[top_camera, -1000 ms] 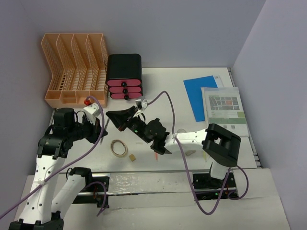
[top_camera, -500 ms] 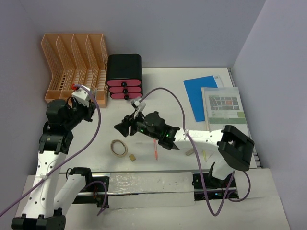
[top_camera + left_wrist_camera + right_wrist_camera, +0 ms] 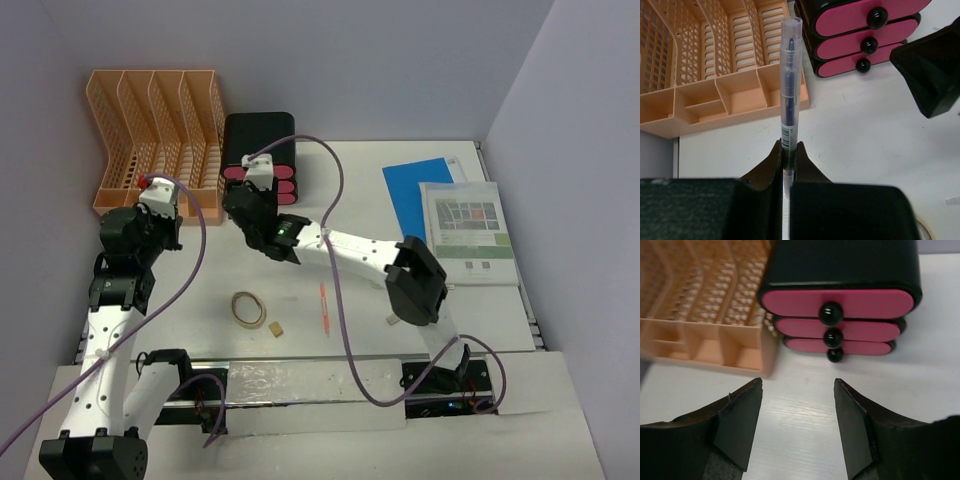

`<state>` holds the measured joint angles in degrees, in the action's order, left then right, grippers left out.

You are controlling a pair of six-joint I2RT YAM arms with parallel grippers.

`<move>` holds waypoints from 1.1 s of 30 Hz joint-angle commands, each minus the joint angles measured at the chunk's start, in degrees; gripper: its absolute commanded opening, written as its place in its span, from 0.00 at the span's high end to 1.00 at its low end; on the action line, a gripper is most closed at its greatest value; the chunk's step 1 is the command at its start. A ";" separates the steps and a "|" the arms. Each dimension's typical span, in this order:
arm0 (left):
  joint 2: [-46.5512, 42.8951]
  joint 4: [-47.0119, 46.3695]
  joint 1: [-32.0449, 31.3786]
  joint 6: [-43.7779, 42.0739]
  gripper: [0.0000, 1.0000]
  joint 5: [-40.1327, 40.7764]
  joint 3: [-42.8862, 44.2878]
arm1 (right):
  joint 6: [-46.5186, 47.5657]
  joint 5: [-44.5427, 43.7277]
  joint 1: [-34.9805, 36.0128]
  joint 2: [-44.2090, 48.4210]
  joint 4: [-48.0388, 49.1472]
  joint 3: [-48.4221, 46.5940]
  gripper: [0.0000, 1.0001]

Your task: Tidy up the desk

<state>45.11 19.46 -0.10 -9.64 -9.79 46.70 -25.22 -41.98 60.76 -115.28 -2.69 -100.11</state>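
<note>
I'm judging this a put-away step: my left gripper (image 3: 789, 150) is pinching a clear-barrelled blue-ink pen (image 3: 790, 80), its length running six-to-twelve o'clock in the wrist view toward the peach plastic slotted file rack (image 3: 715, 95). My right gripper (image 3: 797, 410) is gaping empty before the black box with pink drawers (image 3: 840, 270). Next I'm needing to pull open a drawer of the black box with my right gripper; the large white rectangular desk (image 3: 290, 300) is lying beneath everything, its long axis running nine-to-three o'clock.
</note>
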 commanded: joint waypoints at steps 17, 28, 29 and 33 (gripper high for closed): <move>0.62 -1.16 1.60 0.14 1.00 -7.17 2.46 | -1.74 -6.87 -7.95 -20.15 -4.55 -21.85 0.38; 1.73 -1.17 1.77 0.14 1.00 -8.71 2.69 | 1.31 -3.28 -8.55 -22.10 -0.21 -22.23 0.38; 1.73 -1.12 1.77 0.14 1.00 -8.84 2.72 | 1.37 -3.39 -8.64 -22.18 -0.05 -22.34 0.39; 1.59 -0.77 1.86 0.08 1.00 -9.49 2.87 | 1.28 -3.49 -9.17 -23.82 -0.83 -24.86 0.41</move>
<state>46.93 19.49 1.23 -9.67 -17.38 46.84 -24.29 -44.79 52.43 -136.98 -5.27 -121.22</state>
